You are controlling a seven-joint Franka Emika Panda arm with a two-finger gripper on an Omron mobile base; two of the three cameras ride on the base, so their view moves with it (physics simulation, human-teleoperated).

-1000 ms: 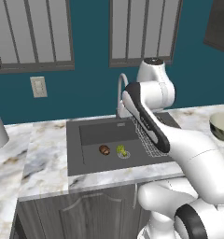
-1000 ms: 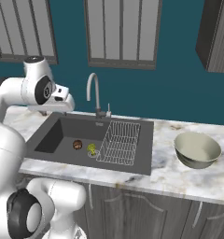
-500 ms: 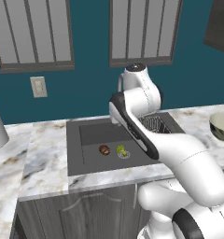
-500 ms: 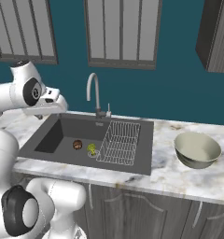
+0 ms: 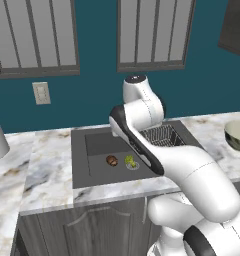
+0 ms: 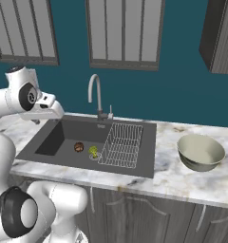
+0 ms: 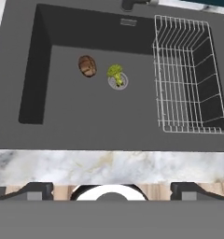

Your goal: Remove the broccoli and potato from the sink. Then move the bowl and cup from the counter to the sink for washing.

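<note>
Now the sink (image 7: pixel 109 126) is looked down into from above, and the potato (image 7: pixel 87 66) is seen on the basin floor just beside the broccoli (image 7: pixel 115 73), which sits on the drain. The hand's (image 7: pixel 112 189) fingers are held wide apart, with nothing between them, high over the front edge of the counter (image 7: pixel 109 163). Nothing has been lifted out yet, it is judged. The hand should be lowered straight over one vegetable, with the fingers kept off its neighbour and away from the rack (image 7: pixel 188 74) on the right. The bowl (image 6: pixel 200 152) is left waiting on the counter, well apart from the sink.
</note>
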